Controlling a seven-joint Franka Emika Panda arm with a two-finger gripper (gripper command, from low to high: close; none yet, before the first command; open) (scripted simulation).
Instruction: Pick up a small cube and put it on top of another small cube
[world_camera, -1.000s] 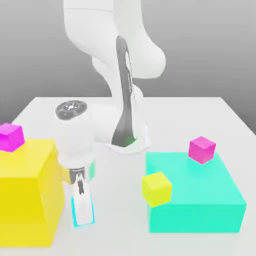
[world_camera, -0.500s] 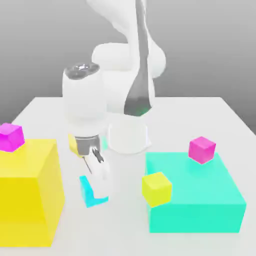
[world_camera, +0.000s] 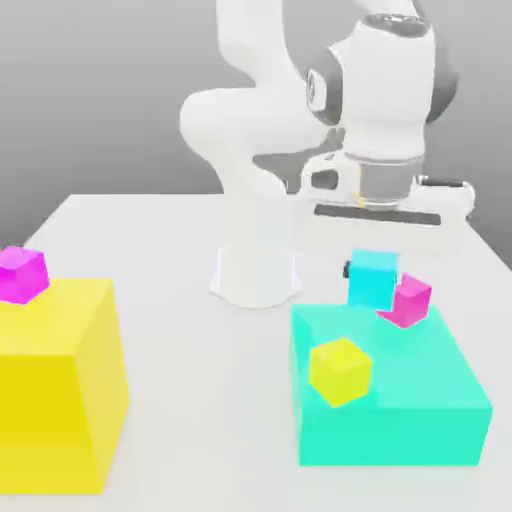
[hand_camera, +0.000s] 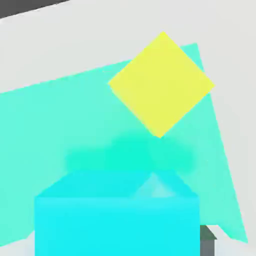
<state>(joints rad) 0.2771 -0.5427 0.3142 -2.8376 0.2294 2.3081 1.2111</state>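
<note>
The small cyan cube (world_camera: 373, 279) hangs in the air under my gripper (world_camera: 374, 272), which is shut on it, just above the far edge of the big teal block (world_camera: 400, 410). Right beside it, slightly lower and toward the exterior view's right, a small magenta cube (world_camera: 408, 300) sits on the teal block's far part. In the hand view the cyan cube (hand_camera: 117, 220) is close up, with the teal block (hand_camera: 55, 125) below it. A second magenta cube (world_camera: 20, 273) rests on the big yellow block (world_camera: 55, 390).
A small yellow cube (world_camera: 340, 370) (hand_camera: 161, 82) lies on the teal block's near left part. The arm's white base (world_camera: 255, 275) stands mid-table behind the blocks. The white table (world_camera: 200, 400) runs between the two big blocks.
The arm swung from beside the yellow block to the exterior view's right, lifting the cyan cube off the table and over the teal block. The small yellow cube sits slightly further right.
</note>
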